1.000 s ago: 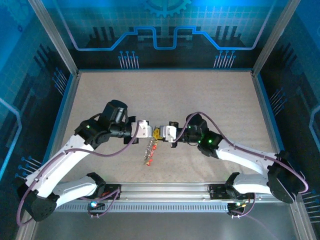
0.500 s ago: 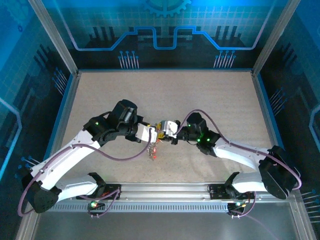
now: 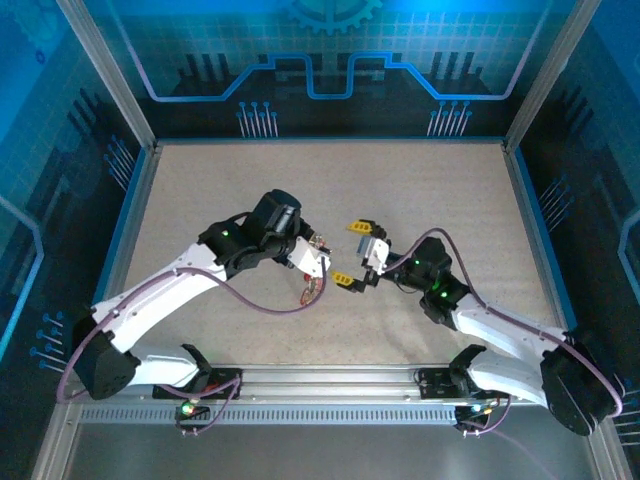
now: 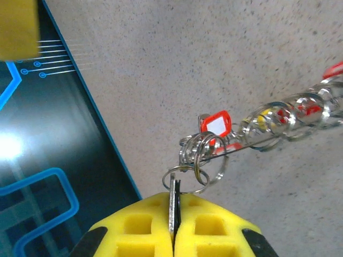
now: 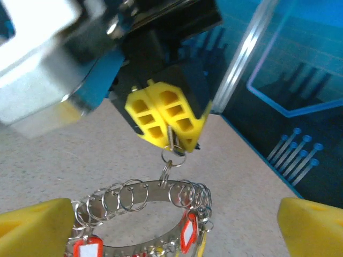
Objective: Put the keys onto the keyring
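My left gripper (image 4: 174, 199) is shut on a small silvery key (image 4: 174, 188), whose blade stands edge-on between the yellow pads. From the key's small split ring hangs the keyring (image 4: 273, 119), a silvery band strung with several small rings, red tags (image 4: 216, 123) and keys. In the top view the left gripper (image 3: 319, 266) holds the keyring (image 3: 311, 289) dangling just over the table. My right gripper (image 3: 352, 253) stands open right of it, apart from it. The right wrist view has the right gripper (image 5: 174, 229) spread wide, the keyring (image 5: 140, 190) between its fingers (image 5: 35, 227), and the left gripper's pads (image 5: 163, 119) above.
The sandy table (image 3: 430, 190) is walled by blue panels and metal posts (image 3: 118, 90). The two arms meet near the table's middle, a little toward the front. A metal rail (image 3: 330, 380) with the arm bases runs along the near edge.
The right gripper has let go, opened wide and drawn back to the right. The left arm has swung away from the near edge and right, carrying the key with the keyring hanging from it.
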Controlling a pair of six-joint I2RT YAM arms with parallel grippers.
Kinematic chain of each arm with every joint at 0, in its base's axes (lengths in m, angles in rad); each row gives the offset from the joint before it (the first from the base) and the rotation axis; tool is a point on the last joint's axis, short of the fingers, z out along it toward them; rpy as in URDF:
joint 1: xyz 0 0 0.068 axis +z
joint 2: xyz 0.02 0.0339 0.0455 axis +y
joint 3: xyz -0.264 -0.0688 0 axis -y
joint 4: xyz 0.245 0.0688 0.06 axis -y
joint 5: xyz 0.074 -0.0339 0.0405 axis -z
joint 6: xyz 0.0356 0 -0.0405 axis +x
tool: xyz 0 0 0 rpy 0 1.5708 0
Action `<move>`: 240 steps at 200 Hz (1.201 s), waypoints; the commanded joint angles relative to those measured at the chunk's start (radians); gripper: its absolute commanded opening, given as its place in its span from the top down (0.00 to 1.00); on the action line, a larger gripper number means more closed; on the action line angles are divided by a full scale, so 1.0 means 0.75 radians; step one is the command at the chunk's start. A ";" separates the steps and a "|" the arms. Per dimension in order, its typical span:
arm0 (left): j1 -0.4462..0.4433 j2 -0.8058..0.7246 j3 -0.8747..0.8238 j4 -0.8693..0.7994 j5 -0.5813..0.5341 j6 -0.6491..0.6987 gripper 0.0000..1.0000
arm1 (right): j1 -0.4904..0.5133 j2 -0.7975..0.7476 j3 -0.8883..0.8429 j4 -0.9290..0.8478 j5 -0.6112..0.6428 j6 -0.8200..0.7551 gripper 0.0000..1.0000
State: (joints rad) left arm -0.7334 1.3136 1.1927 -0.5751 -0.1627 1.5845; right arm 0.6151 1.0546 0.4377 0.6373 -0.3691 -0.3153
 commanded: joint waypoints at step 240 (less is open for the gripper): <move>-0.208 0.955 0.804 0.215 0.047 -0.432 1.00 | -0.765 -0.815 -0.393 -0.375 0.759 0.725 0.00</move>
State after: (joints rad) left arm -0.9249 2.0674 1.8549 -0.4973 -0.1719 1.3376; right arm 0.0528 0.4294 0.1558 0.3542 0.2241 0.2104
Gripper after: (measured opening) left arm 0.064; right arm 0.995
